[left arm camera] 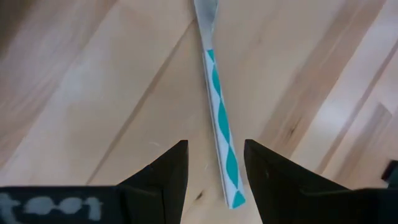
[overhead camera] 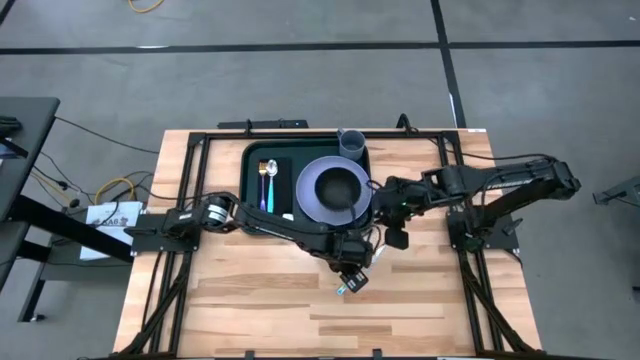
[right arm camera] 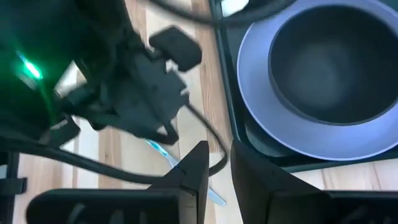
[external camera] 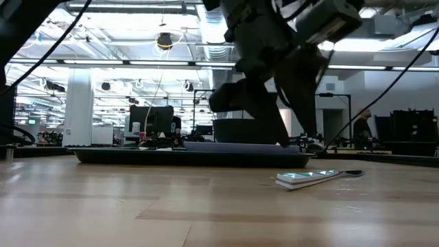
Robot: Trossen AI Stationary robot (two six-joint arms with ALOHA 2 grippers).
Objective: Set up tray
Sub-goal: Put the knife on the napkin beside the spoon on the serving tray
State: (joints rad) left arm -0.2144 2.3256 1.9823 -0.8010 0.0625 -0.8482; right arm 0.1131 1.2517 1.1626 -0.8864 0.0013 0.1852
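Observation:
A utensil with a teal-and-white striped handle (left arm camera: 219, 112) lies flat on the wood table (overhead camera: 250, 310), just near of the dark green tray (overhead camera: 255, 212). It also shows in the low view (external camera: 312, 178). My left gripper (left arm camera: 214, 167) hovers open above it, one finger on each side of the handle's free end, touching neither. My right gripper (right arm camera: 219, 165) hangs beside the tray's right near corner (overhead camera: 392, 232), its fingers a narrow gap apart and holding nothing. The tray carries a lavender plate (overhead camera: 312, 192) with a dark bowl (overhead camera: 340, 185) on it.
On the tray's left part a gold-and-purple fork (overhead camera: 267, 183) lies on a flat black rectangle (overhead camera: 282, 185). A grey cup (overhead camera: 351, 144) stands at the tray's far right corner. My left arm (overhead camera: 270, 222) lies along the tray's near rim. Bare wood lies toward the near edge.

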